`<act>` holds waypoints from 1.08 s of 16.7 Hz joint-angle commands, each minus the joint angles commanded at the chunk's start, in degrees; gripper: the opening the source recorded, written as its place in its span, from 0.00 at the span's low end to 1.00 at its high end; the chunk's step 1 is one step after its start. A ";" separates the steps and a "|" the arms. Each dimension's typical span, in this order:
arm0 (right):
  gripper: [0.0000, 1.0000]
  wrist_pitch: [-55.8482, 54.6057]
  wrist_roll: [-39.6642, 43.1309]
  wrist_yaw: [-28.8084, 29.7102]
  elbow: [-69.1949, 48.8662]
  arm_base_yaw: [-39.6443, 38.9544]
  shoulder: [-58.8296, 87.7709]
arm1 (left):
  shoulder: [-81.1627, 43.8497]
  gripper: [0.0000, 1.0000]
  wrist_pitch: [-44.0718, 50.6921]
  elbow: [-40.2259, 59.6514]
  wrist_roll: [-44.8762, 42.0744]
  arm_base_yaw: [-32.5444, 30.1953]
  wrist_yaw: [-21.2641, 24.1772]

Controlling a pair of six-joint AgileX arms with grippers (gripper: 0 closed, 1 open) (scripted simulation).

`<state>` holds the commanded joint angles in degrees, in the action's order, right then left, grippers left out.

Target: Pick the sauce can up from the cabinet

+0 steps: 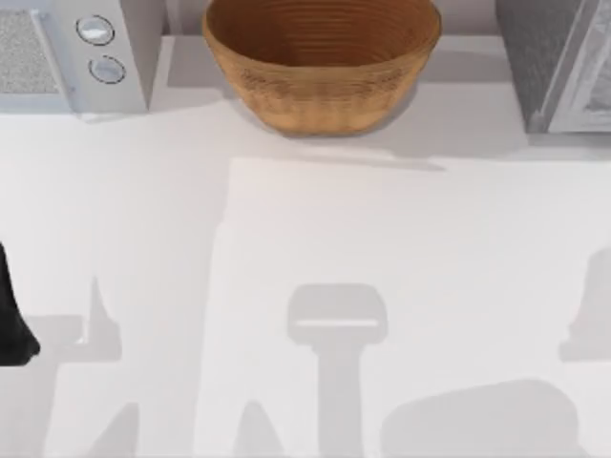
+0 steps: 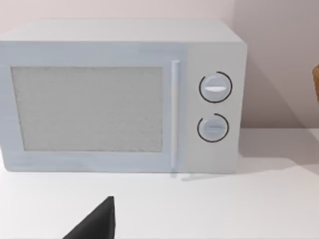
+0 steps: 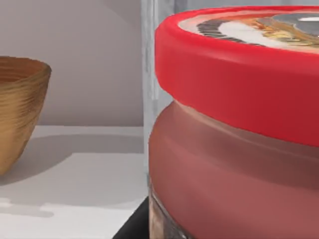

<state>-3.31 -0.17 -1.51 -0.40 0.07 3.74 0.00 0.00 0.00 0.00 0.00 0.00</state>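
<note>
sauce can [image 3: 234, 144] sits very close to the right wrist camera, big in that picture, with a red round lid on top and a reddish body under it. its lid has a dark mark and some tan drawing on it. a dark bit [image 3: 132, 226] pokes in low down beside the can, maybe part of the right hand, but i cannot tell if that hand is open or closed. behind the can stands a pale grey upright edge, which looks like part of the cabinet [image 3: 149, 74]. from above, the cabinet [image 1: 558, 62] is at the far right corner of the surface [image 1: 315, 239], a big box with a grey speckled side and a white frame on its front. a woven basket [image 1: 320, 62] stands at the far middle of the surface, between the cabinet and a pale box with two round knobs [image 1: 72, 52] at the far left. the left arm [image 1: 14, 315] is at the left edge of the surface, a black shape, well apart from the basket. its wrist camera looks at the pale box, with its mesh panel [image 2: 87, 109] and its two knobs one above the other. a black tip of the left hand [image 2: 97, 224] shows low in that picture, and i cannot tell if this hand is open or closed either.
</note>
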 joint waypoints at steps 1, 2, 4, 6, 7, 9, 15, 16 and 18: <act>0.00 -2.28 -0.03 -1.02 -0.25 0.17 2.34 | 0.00 1.00 0.00 0.00 0.00 0.00 0.00; 0.00 -5.04 -0.07 -2.25 -0.54 0.37 5.25 | 0.00 1.00 0.00 0.00 0.00 0.00 0.00; 0.00 -11.84 -0.16 -5.30 -1.21 0.88 12.57 | 0.00 1.00 0.00 0.00 0.00 0.00 0.00; 0.00 -20.00 -0.26 -8.98 -1.98 1.49 21.53 | 0.00 1.00 0.00 0.00 0.00 0.00 0.00; 0.00 -24.42 -0.31 -11.00 -2.39 1.82 26.38 | 0.00 1.00 0.00 0.00 0.00 0.00 0.00; 0.00 -33.70 -0.43 -15.26 -3.25 2.48 36.52 | 0.00 1.00 0.00 0.00 0.00 0.00 0.00; 0.00 -62.70 -0.79 -28.68 -5.95 4.45 68.00 | 0.00 1.00 0.00 0.00 0.00 0.00 0.00; 0.00 -67.33 -0.85 -30.83 -6.39 4.75 73.02 | 0.00 1.00 0.00 0.00 0.00 0.00 0.00; 0.00 -76.16 -0.96 -34.92 -7.23 5.34 82.57 | 0.00 1.00 0.00 0.00 0.00 0.00 0.00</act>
<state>-79.47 -1.13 -36.43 -7.63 5.41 86.31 0.00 0.00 0.00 0.00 0.00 0.00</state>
